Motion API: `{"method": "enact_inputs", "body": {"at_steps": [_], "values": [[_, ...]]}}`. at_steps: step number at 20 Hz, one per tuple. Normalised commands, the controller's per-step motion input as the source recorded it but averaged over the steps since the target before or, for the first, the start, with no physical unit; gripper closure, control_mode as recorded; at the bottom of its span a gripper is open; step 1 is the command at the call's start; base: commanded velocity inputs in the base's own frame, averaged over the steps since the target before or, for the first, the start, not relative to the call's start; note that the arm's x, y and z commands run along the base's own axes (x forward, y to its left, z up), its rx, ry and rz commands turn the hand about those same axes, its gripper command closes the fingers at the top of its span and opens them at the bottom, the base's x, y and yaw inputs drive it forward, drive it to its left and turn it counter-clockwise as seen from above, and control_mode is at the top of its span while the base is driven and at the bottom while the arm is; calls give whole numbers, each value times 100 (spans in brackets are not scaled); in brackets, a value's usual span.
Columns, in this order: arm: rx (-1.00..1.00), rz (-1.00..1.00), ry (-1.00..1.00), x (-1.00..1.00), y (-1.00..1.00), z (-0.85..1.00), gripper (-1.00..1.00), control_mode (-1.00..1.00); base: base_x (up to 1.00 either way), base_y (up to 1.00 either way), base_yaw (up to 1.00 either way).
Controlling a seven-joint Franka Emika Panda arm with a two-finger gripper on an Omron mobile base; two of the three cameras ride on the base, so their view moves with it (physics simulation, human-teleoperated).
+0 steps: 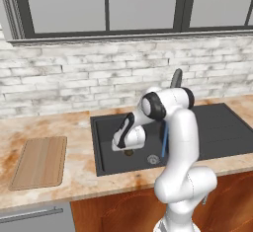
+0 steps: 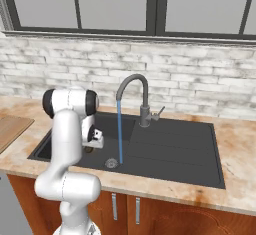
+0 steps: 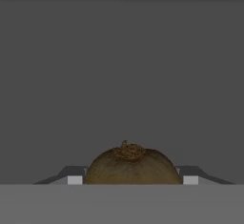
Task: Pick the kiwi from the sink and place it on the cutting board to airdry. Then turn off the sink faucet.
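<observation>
My pincer (image 3: pixel 128 180) grips the kiwi (image 3: pixel 129 166) in the sink (image 1: pixel 106 142); next I lift it toward the board (image 1: pixel 39 162), left of the sink.

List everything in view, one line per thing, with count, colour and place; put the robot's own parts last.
kiwi: one, brownish-olive, low in the sink between the end effector's fingers.
sink: one, matte black, set in the counter under the window, ribbed drainboard on its right part.
drain: one, metal, round, on the basin floor where the water lands.
sink faucet: one, dark grey, arched, at the back edge of the sink, side lever to its right.
water stream: one, blue, thin, falling from the faucet tip.
cutting board: one, light wood, flat on the counter left of the sink.
counter: one, mottled beige and orange, along the brick wall.
window: one, dark-framed, above the wall.
end effector: one, white and dark, lowered into the basin, shut on the kiwi.
</observation>
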Motion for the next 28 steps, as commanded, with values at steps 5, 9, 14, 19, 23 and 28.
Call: {"method": "enact_inputs", "body": {"at_steps": [5,9,14,19,23,28], "values": [[0,0,0,-7,0,58,100,-100,0,0,0],[0,0,0,-8,0,62,100,-100,0,0,0],[0,0,0,-15,0,59,100,-100,0,0,0],[1,0,0,-29,-11,58,100,-100,0,0,0],[4,0,0,-38,-5,59,100,-100,0,0,0],[8,0,3,-39,-1,57,100,-100,0,0,0]]}}
